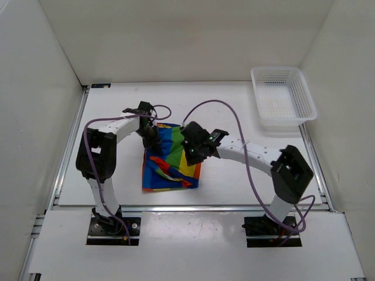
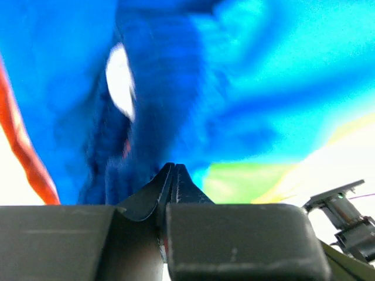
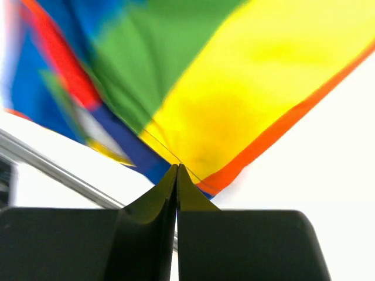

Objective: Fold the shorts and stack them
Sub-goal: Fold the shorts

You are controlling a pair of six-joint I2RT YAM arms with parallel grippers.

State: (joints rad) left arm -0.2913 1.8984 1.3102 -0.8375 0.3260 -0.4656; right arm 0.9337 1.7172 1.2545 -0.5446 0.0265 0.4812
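Two tight pinches on the shorts [image 1: 171, 170]: left gripper [image 2: 174, 168], right gripper [image 3: 177, 168] (jaws together).

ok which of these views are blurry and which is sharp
Top external: sharp, evenly lit, the shorts crisp. Left wrist: blue cloth smeared and out of focus, only the left gripper sharp. Right wrist: stripes blur toward the left edge, white background blown out.

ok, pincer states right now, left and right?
Left pincer: closed, pinching the shorts.
Right pincer: closed, pinching the shorts too.
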